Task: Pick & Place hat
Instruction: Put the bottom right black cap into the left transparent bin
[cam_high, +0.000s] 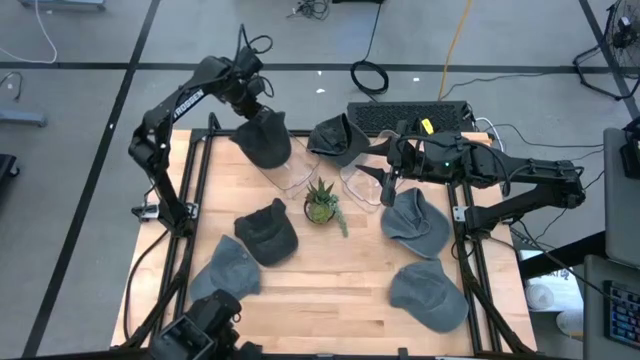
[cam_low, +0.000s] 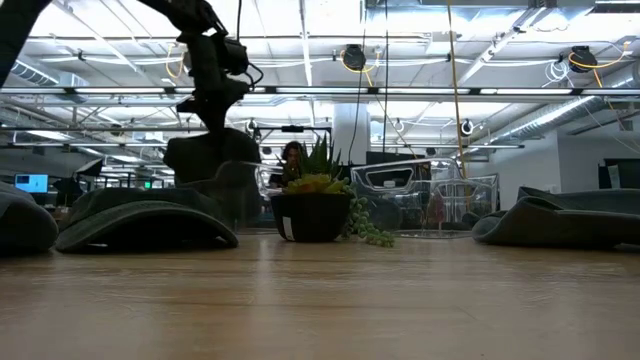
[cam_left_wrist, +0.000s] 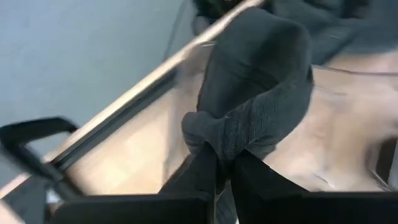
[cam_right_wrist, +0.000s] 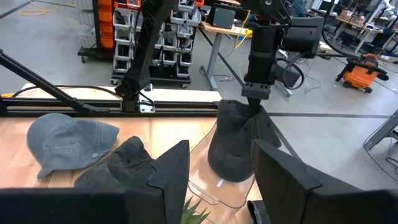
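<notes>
My left gripper (cam_high: 250, 100) is up over the table's far left part, shut on a dark grey hat (cam_high: 265, 137) that hangs below it over a clear bin (cam_high: 292, 176). The low view shows this hat (cam_low: 208, 156) hanging from the gripper (cam_low: 214, 100). In the right wrist view the hat's (cam_right_wrist: 236, 146) lower end is at the bin's rim (cam_right_wrist: 205, 186). My right gripper (cam_high: 388, 183) is open and holds nothing. It hovers over a second clear bin (cam_high: 360, 186), pointing toward the left arm. My left gripper pinches a bunched fold of the hat's fabric (cam_left_wrist: 211, 134) between its two fingers (cam_left_wrist: 196, 171). It comes from above, pointing down. The hat hangs below the fingers with its crown downward (cam_right_wrist: 230, 162); whether its lower end touches the bin, I cannot tell.
A small potted plant (cam_high: 321, 205) stands mid-table. Other hats lie around it: a dark one (cam_high: 268, 232) and a grey one (cam_high: 226, 270) on the left, two grey ones (cam_high: 415, 220) (cam_high: 430, 296) on the right, a dark one (cam_high: 338, 137) at the far edge. A keyboard (cam_high: 410, 116) lies beyond.
</notes>
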